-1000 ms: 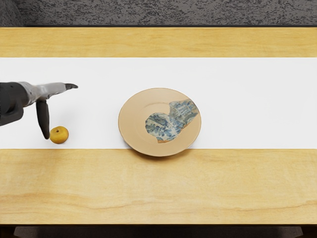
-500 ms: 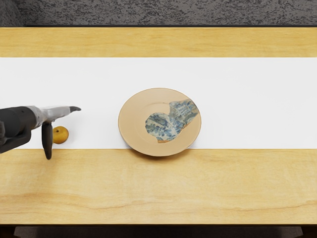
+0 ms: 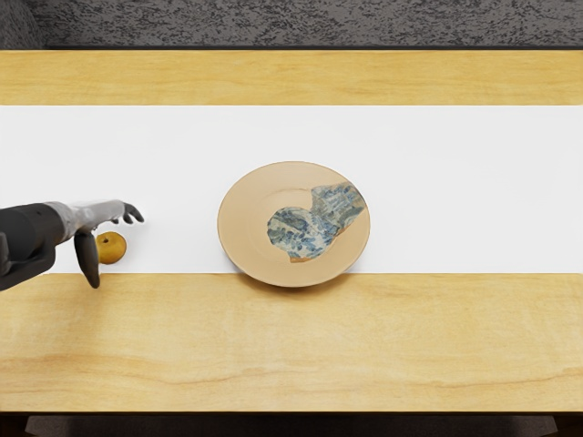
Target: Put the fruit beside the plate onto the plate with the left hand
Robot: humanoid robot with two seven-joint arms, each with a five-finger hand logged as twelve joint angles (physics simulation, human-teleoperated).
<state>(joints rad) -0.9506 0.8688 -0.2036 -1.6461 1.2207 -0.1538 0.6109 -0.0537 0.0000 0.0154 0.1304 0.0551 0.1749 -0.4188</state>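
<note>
Nearest the camera, the light wooden table [image 3: 291,346] shows a bare strip of grain. No label or writing on it.

At the near edge of the white cloth runner [image 3: 437,182]: the small round yellow-orange fruit [image 3: 111,247] sits on the cloth, well to the left of the round tan plate [image 3: 241,218] and apart from it.

The left hand [image 3: 91,223] comes in from the left edge and brackets the fruit. The dark thumb [image 3: 88,259] hangs on its left side, and the fingers [image 3: 130,215] are bent above its far side. Not clamped; contact cannot be told.

Step, as judged: grasp in progress, fruit not lifted.

Next move calls for closing thumb and fingers on the fruit, lifting it, carrying it right and releasing over the plate.

The plate carries a blue-grey mottled patch, with no text or brand readable.

Beyond the far wood strip is a dark rough wall [image 3: 291,23], unmarked.
</note>
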